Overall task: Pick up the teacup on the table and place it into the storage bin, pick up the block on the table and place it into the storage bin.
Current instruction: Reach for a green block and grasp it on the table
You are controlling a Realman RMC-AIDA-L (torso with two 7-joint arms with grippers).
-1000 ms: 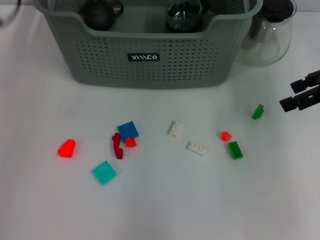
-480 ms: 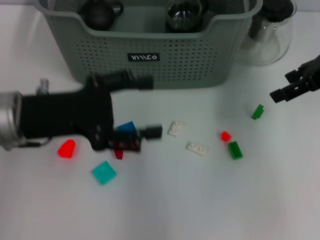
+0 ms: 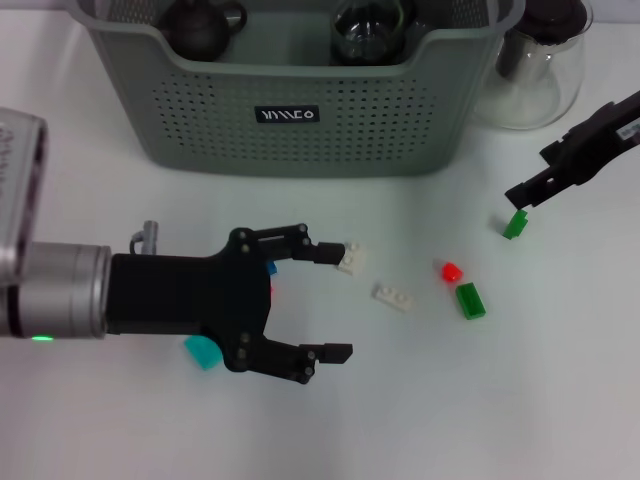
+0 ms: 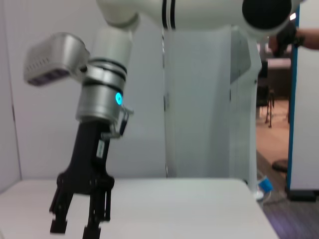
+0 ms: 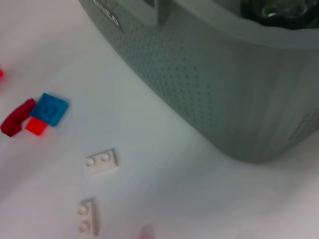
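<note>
Right now I see the storage bin point(image 3: 290, 110) standing at the far side of the white table point(image 3: 450, 400), label toward me; inside it sit a dark round teapot point(image 3: 200, 25) on the left and a clear glass vessel point(image 3: 368, 28) near the middle; a clear glass pot point(image 3: 540, 70) stands outside, just beside the bin's right end. My left gripper point(image 3: 325, 300) reaches in high over the scattered blocks, fingers spread wide and holding nothing; the upper fingertip shows at the edge of a white block point(image 3: 350, 259), well above it; a second white block point(image 3: 395, 296) lies just to its right; a teal block point(image 3: 202, 351) shows partly under the arm. My right gripper point(image 3: 522, 193) hangs just above a small green block point(image 3: 516, 224), and I cannot tell how its fingers stand; a red block point(image 3: 450, 270) and a larger green block point(image 3: 470, 300) lie near each other between the two grippers. From the right wrist I see a blue block point(image 5: 51, 108) with a dark red piece point(image 5: 16, 117) beside it.
</note>
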